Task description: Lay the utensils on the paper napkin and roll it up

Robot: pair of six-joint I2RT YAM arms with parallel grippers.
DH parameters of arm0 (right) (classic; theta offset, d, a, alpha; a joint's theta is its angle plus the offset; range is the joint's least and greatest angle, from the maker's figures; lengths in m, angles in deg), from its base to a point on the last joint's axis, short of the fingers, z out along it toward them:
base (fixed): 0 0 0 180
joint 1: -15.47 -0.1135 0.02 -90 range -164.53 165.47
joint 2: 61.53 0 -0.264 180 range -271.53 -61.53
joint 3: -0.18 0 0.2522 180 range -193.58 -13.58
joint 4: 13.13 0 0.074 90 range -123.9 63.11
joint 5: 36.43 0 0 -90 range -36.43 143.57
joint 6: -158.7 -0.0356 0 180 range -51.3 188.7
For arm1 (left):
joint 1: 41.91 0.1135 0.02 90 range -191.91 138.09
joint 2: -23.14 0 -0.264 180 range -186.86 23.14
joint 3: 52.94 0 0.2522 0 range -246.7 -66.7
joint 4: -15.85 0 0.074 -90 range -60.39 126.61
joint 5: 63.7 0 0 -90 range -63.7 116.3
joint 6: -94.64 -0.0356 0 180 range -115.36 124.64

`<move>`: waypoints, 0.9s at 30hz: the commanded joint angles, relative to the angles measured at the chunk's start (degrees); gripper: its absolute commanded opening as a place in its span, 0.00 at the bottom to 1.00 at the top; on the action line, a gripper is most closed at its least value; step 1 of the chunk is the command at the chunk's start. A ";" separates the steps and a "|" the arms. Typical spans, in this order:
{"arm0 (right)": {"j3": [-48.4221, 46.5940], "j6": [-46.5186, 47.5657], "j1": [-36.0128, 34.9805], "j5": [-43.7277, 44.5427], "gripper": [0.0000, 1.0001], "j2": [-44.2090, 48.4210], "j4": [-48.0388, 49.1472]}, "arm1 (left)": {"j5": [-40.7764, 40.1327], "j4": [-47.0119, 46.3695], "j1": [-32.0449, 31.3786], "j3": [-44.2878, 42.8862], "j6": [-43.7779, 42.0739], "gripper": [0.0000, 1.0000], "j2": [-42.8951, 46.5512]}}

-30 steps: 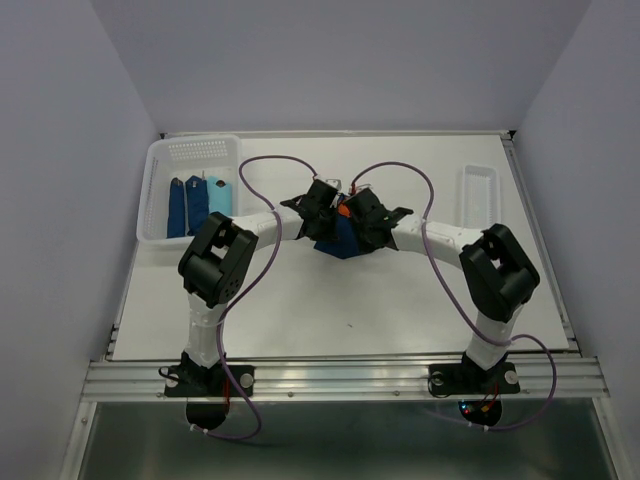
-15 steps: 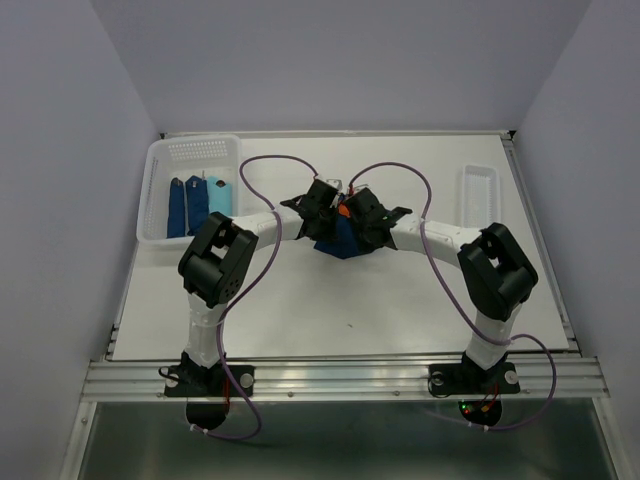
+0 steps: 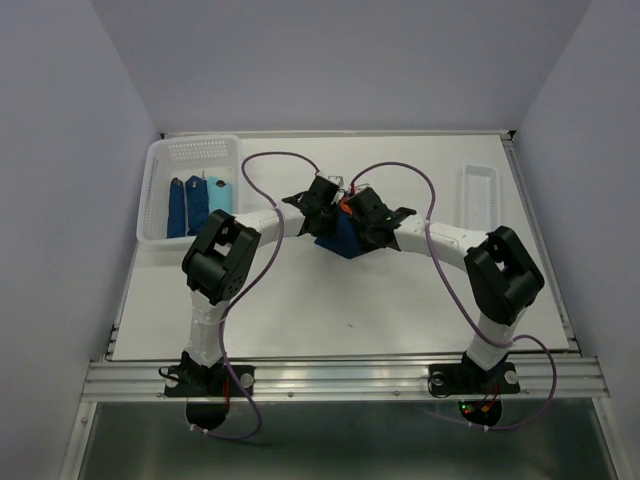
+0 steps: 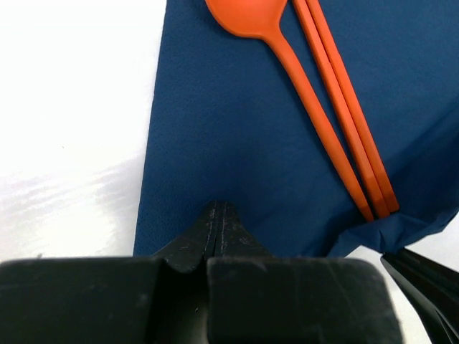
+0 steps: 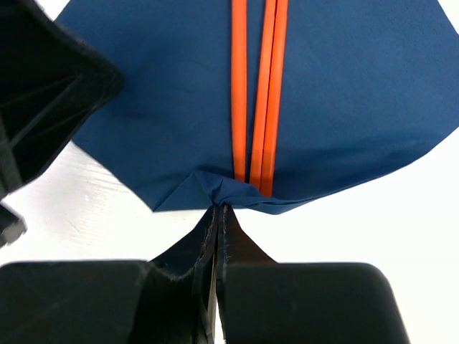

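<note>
Left end effector (image 4: 219, 209) clenched on dark navy paper napkin (image 4: 215, 129) edge; right end effector (image 5: 217, 210) pinching its corner, bunched over orange plastic utensils (image 5: 240, 86).

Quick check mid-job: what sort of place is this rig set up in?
Probably a lab test cell, not a dining room: a white table boxed in by plain walls, an aluminium rail along its near edge, and blue rolls in a white basket.

Orange utensils (image 4: 337, 122) lie together on navy napkin (image 4: 229, 136)

utensils (image 4: 337, 122) on paper napkin (image 4: 215, 129), basket (image 3: 190, 148) left
</note>
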 commanded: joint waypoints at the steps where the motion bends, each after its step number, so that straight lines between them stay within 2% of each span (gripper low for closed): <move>1: -0.02 -0.18 -0.30 -0.22 0.01 2.46 1.12 | -1.49 1.71 0.81 -2.02 -1.48 0.00 -1.48; 15: -3.19 -1.41 0.31 3.03 0.01 -3.25 2.18 | -0.26 1.89 0.99 -1.67 -2.01 0.00 -0.78; 27: -3.45 -1.58 1.45 1.81 0.01 -4.84 3.76 | 2.99 0.57 0.99 1.67 -3.68 0.00 5.64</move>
